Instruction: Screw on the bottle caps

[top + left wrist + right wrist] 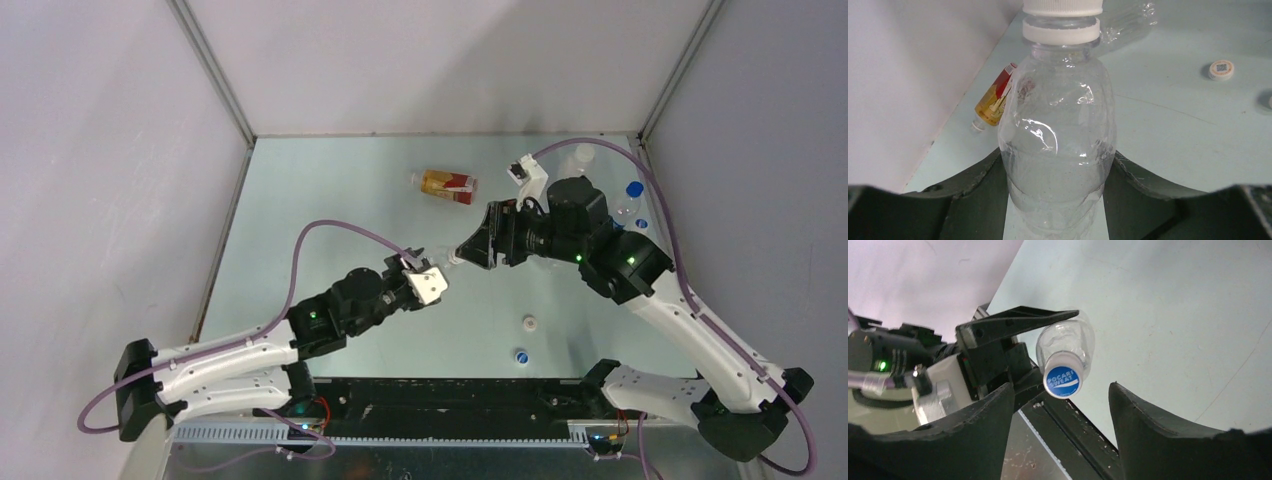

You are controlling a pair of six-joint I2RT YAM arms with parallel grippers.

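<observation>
Gripping the bottle [1058, 125] around its body is the left hand [1055, 165].

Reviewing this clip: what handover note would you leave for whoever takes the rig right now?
Left end effector shut on a clear bottle. Right end effector open, jaws either side of its cap, not touching. Done: that cap is on; tightness unclear. To do: amber bottle lying far centre, second clear bottle beyond; white cap and blue cap loose on the table.
</observation>
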